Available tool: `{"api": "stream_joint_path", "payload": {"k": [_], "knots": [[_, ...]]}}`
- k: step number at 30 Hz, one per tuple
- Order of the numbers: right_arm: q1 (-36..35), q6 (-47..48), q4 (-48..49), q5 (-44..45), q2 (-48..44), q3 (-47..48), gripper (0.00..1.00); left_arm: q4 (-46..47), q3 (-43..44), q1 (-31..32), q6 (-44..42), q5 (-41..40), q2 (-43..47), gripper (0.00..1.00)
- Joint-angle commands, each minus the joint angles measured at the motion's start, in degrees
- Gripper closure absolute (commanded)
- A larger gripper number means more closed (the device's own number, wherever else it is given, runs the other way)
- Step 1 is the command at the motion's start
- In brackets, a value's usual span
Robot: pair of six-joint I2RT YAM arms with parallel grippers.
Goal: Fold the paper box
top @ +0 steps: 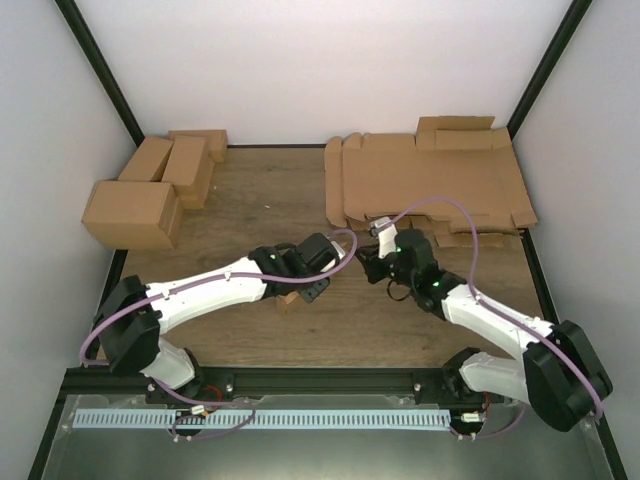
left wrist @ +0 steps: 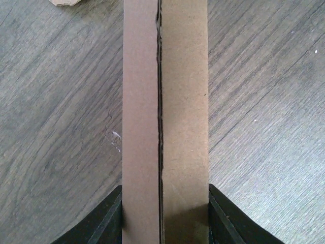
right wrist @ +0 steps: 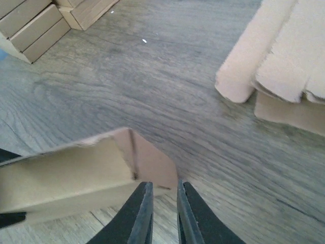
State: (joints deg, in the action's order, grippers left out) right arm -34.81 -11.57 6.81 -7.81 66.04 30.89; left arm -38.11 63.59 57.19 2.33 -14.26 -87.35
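The paper box (left wrist: 165, 101) is a narrow folded brown cardboard piece with a dark seam down its middle. My left gripper (left wrist: 165, 208) is shut on it, one black finger (left wrist: 109, 221) on each side. In the top view the left gripper (top: 312, 268) is at the table's middle, and a bit of the box (top: 291, 299) shows under it. My right gripper (top: 368, 262) faces it from the right. In the right wrist view its jaws (right wrist: 163, 189) stand a narrow gap apart with nothing between them, just before the box's end flap (right wrist: 150, 160).
A thick pile of flat brown sheets (top: 430, 185) lies at the back right and shows in the right wrist view (right wrist: 284, 56). Several finished brown boxes (top: 150, 195) stand at the back left, also in the right wrist view (right wrist: 35, 25). The table is wood-grained.
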Motion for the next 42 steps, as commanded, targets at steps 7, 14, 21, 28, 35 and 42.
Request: {"api": "stream_joint_path", "payload": {"k": [7, 14, 21, 28, 35, 42], "knots": [[9.9, -6.4, -4.1, -23.8, -1.9, 2.7, 0.82, 1.0, -0.3, -1.4, -1.9, 3.7, -0.6, 0.63], [13.6, -14.2, -3.7, -30.1, 5.1, 9.2, 0.81, 1.2, -0.7, -3.0, -3.1, 7.1, -1.1, 0.63], [13.8, -16.5, -3.1, -32.2, 10.5, 13.2, 0.77, 1.9, -0.8, -4.6, -4.1, 8.7, -1.0, 0.63], [13.8, -16.3, -3.0, -32.8, 14.2, 14.4, 0.7, 1.8, -0.8, -4.8, -5.1, 9.0, -2.0, 0.63], [13.8, -15.7, -3.9, -32.2, 15.4, 14.5, 0.64, 1.6, -0.9, -5.3, -4.6, 9.1, -2.0, 0.64], [13.7, -13.5, -5.4, -30.8, 15.5, 10.3, 0.73, 1.7, -1.5, -5.6, -4.5, 8.8, -1.3, 0.63]]}}
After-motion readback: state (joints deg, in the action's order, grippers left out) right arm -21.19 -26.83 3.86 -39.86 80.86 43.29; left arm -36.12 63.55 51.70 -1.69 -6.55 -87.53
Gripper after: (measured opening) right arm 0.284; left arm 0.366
